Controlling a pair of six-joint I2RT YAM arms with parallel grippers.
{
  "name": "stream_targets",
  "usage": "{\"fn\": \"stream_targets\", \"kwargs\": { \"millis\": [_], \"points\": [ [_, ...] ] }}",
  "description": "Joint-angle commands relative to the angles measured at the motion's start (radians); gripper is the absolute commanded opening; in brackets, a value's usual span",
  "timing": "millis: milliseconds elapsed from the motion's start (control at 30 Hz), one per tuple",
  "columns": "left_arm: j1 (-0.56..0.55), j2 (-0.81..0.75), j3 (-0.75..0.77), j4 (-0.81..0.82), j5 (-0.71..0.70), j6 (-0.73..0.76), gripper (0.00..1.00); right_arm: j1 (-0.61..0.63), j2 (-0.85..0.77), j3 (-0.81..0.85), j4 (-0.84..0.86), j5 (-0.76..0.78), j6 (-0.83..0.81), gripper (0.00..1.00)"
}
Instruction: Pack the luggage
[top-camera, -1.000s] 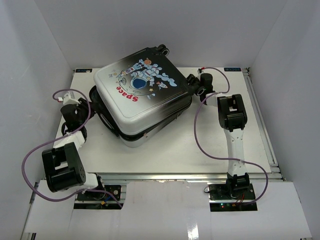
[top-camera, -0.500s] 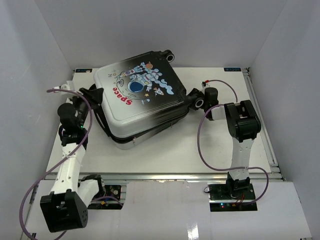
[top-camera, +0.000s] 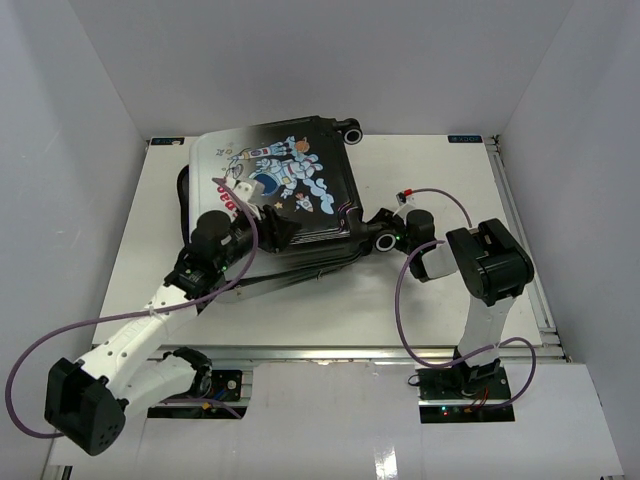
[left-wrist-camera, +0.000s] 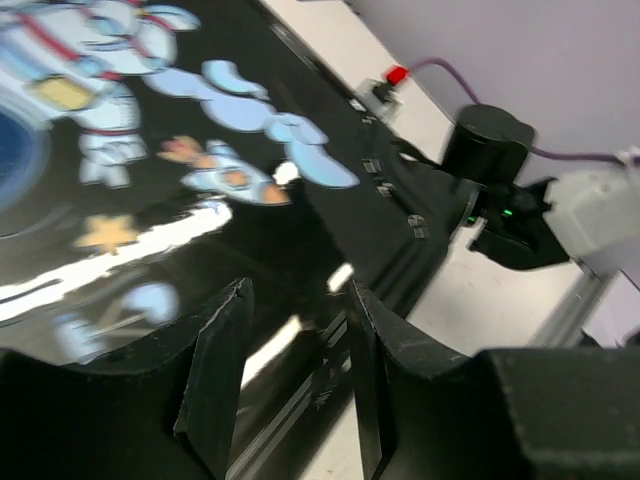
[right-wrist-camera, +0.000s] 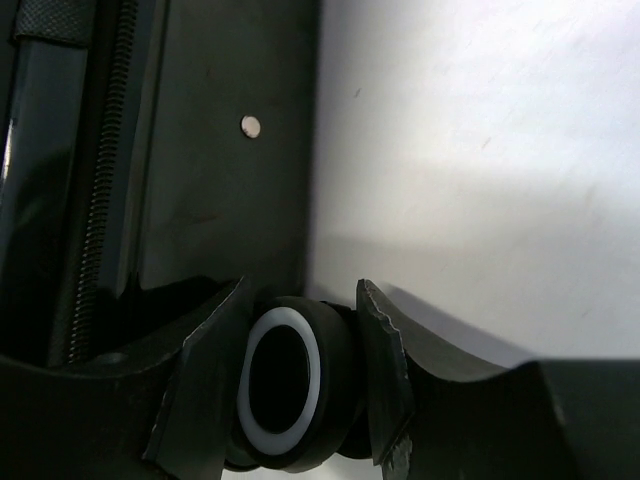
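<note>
Luggage (top-camera: 300, 180) wheel (right-wrist-camera: 290, 385) between right gripper (right-wrist-camera: 301, 295) jaws

The right gripper (right-wrist-camera: 300, 292) rises from the bottom edge of the frame. Its two black fingers (right-wrist-camera: 205, 370) clasp a black wheel (right-wrist-camera: 290, 385) with a white ring at its hub (the wheel fills the whole gap between them). The luggage (right-wrist-camera: 215, 190) takes up the left of the frame, dark and glossy, with a zipper (right-wrist-camera: 98, 180) running top to bottom at far left and a small pale rivet (right-wrist-camera: 251, 125) in the upper middle. The white table (right-wrist-camera: 480, 150) fills the right.
</note>
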Motion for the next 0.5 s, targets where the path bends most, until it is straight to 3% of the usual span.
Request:
{"fn": "stream_targets", "kwargs": {
  "millis": [0, 167, 367, 400, 467],
  "points": [
    [-0.130, 0.021, -0.031, -0.048, -0.185, 0.031, 0.53, 0.104, -0.046, -0.099, -0.017, -0.067, 0.006, 0.50],
    [-0.159, 0.008, -0.054, -0.050, -0.293, 0.019, 0.55, 0.157, -0.084, -0.144, -0.021, -0.029, -0.012, 0.49],
    [-0.157, -0.019, 0.031, -0.106, -0.373, 0.033, 0.61, 0.228, -0.105, -0.122, -0.087, 0.043, -0.065, 0.49],
    [-0.158, -0.033, 0.033, -0.140, -0.398, 0.008, 0.58, 0.235, -0.099, -0.112, -0.091, 0.045, -0.065, 0.49],
    [-0.159, -0.082, -0.001, -0.185, -0.477, -0.054, 0.41, 0.239, -0.086, -0.095, -0.102, 0.045, -0.067, 0.49]
  ]
}}
